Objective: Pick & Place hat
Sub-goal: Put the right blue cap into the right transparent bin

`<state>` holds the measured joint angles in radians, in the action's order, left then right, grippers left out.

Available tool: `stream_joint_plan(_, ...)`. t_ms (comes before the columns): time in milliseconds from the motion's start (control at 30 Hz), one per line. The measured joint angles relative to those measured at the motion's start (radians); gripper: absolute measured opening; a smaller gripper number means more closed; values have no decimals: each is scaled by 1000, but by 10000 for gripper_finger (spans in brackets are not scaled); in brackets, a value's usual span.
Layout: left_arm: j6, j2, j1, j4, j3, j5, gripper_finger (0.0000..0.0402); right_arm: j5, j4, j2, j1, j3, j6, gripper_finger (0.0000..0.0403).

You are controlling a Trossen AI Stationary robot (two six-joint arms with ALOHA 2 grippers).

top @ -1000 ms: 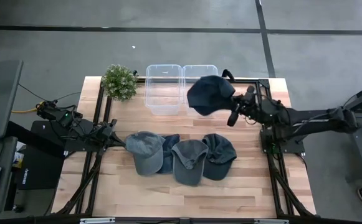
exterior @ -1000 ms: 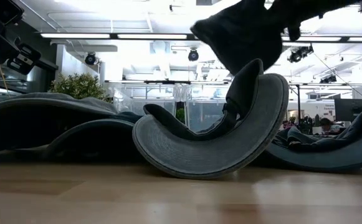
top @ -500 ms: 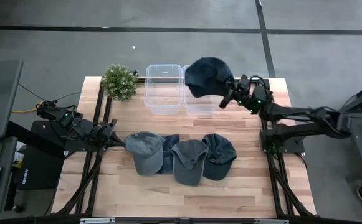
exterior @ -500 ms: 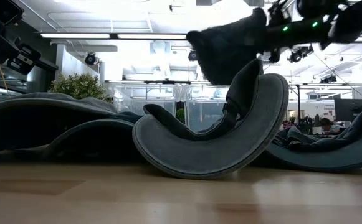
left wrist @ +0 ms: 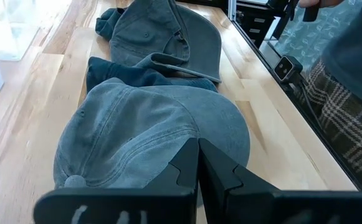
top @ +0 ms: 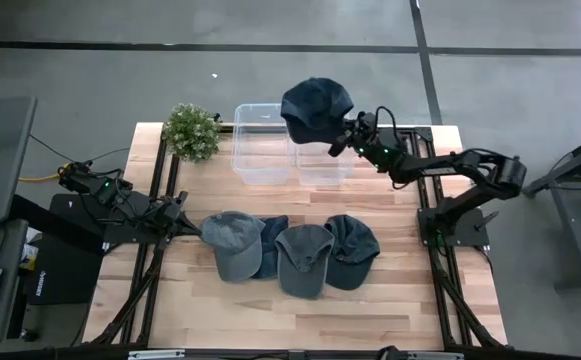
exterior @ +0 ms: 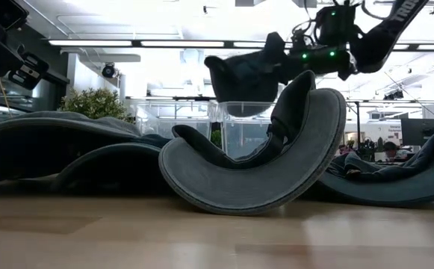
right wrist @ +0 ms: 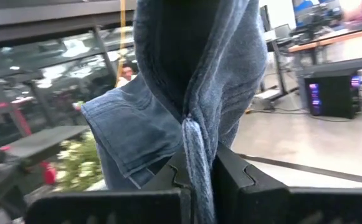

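Grey concrete floor (top: 270,75) crossed by dark seams. Bright ceiling strip lights (exterior: 187,43) overhead, glass partitions (exterior: 164,112) behind, desks and a computer tower (right wrist: 330,93) farther off.

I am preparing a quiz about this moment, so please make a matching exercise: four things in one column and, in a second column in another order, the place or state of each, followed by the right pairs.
Things:
1. dark blue hat
2. potted plant
3. left gripper
4. grey hat

Places or states:
A. at the table's far left corner
B. lying in the row of hats on the table
C. held in the air over the clear bins by the right gripper
D. shut, beside the leftmost hat of the row

Pairs: 1-C, 2-A, 3-D, 4-B
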<state>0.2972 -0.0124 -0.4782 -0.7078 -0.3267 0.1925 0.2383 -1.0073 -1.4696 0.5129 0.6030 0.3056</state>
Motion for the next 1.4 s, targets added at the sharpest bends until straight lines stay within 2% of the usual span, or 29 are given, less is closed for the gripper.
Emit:
stream_joint_plan(133,0,0,0,0,0,0,0,45,16,-4,10,2,-19,19)
stream_joint_plan(333,0,0,0,0,0,0,0,40,46,-9,56,2,-15,19)
stream_joint_plan(600,0,0,0,0,0,0,0,-86,54,-66,109,2,52,19)
stream_joint_plan(800,0,0,0,0,0,0,0,-107,53,-84,126,2,61,20)
stream_joint_plan(1033,0,0,0,0,0,0,0,-110,53,-84,129,2,56,80)
stream_joint_plan(1400,0,0,0,0,0,0,0,-81,61,-84,137,2,55,121)
